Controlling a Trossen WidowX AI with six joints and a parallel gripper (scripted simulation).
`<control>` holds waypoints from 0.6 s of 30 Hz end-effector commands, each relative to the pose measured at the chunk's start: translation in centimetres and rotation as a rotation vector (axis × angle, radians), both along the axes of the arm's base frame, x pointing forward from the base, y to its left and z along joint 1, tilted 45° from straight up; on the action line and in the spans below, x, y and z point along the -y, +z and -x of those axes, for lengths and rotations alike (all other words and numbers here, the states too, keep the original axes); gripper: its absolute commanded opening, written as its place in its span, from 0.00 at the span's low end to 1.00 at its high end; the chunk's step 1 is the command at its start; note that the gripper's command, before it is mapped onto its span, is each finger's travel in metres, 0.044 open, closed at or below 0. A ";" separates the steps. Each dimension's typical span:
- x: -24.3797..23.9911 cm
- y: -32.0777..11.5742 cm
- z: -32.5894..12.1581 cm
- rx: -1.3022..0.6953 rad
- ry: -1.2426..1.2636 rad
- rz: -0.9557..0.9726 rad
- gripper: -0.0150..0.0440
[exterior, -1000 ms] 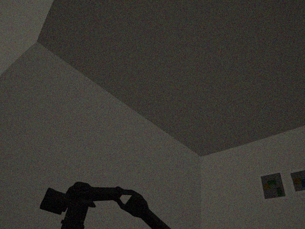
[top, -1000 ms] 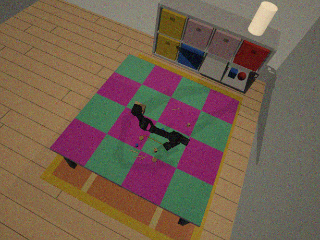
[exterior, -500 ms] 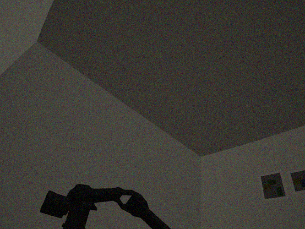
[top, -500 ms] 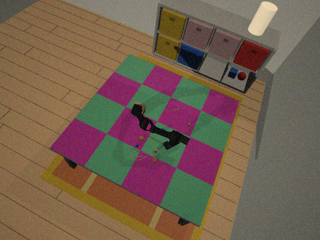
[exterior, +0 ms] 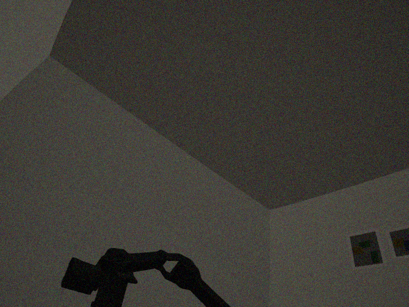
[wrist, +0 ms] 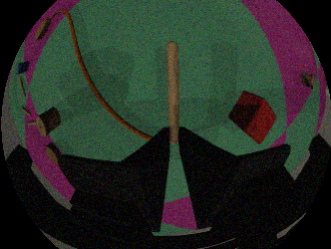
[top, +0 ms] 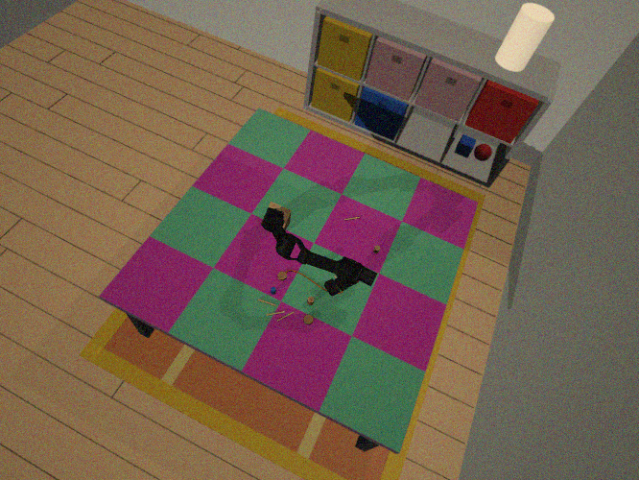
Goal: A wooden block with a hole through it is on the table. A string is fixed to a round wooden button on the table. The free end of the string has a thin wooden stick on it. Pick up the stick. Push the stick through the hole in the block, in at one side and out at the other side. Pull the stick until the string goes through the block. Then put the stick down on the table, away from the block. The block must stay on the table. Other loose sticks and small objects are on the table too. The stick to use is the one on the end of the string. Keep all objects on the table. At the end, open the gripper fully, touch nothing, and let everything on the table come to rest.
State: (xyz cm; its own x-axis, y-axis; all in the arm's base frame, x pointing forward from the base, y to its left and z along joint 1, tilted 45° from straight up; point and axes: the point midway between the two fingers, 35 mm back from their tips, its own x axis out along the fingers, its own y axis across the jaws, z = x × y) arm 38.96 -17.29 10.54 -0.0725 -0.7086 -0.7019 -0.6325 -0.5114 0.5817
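My gripper point(wrist: 173, 131) point(top: 332, 289) is shut on the wooden stick point(wrist: 172, 90), which points away from the fingertips over a green square, seemingly above the table. The orange string point(wrist: 93, 85) point(top: 310, 281) curves from the round wooden button point(wrist: 43, 29) point(top: 282, 276) to the left fingertip. Its join to the stick is hidden by the fingers. A tan block point(top: 283, 212) shows partly behind the black far end of the arm in the top view. No hole can be made out in it. It is not seen in the wrist view.
A red cube point(wrist: 252, 117) lies right of the stick. Short wooden cylinders point(wrist: 49, 121) point(top: 310, 300) point(top: 308, 320), a small blue object point(wrist: 23, 68) point(top: 273, 290) and loose sticks point(top: 267, 301) point(top: 285, 316) lie to the left. Another stick point(top: 351, 218) and a small tan piece point(top: 376, 249) point(wrist: 307, 80) lie beyond the arm.
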 end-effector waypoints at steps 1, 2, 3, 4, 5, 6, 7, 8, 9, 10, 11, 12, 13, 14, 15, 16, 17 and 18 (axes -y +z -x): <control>-0.4 0.0 0.2 0.007 0.002 0.004 0.25; -0.5 -0.1 0.3 0.007 0.002 0.004 0.25; -0.6 -0.1 0.4 0.007 0.002 0.004 0.25; -0.6 -0.2 0.5 0.007 0.002 0.004 0.25; -0.7 -0.2 0.6 0.007 0.002 0.004 0.25; -0.8 -0.3 0.7 0.007 0.002 0.004 0.25; -0.8 -0.3 0.8 0.007 0.002 0.004 0.25; -0.9 -0.4 0.9 0.007 0.002 0.004 0.25; -1.0 -0.4 1.0 0.007 0.002 0.004 0.25; -1.0 -0.5 1.0 0.007 0.002 0.004 0.25; -1.1 -0.5 1.1 0.007 0.002 0.004 0.25; -1.1 -0.6 1.2 0.007 0.002 0.004 0.25; -1.2 -0.6 1.3 0.007 0.002 0.004 0.25; -1.3 -0.7 1.4 0.007 0.002 0.004 0.25; -1.3 -0.7 1.5 0.006 0.002 0.004 0.25; -1.4 -0.8 1.6 0.006 0.002 0.004 0.25; -1.4 -0.8 1.7 0.006 0.002 0.004 0.25; -1.5 -0.9 1.8 0.006 0.002 0.004 0.25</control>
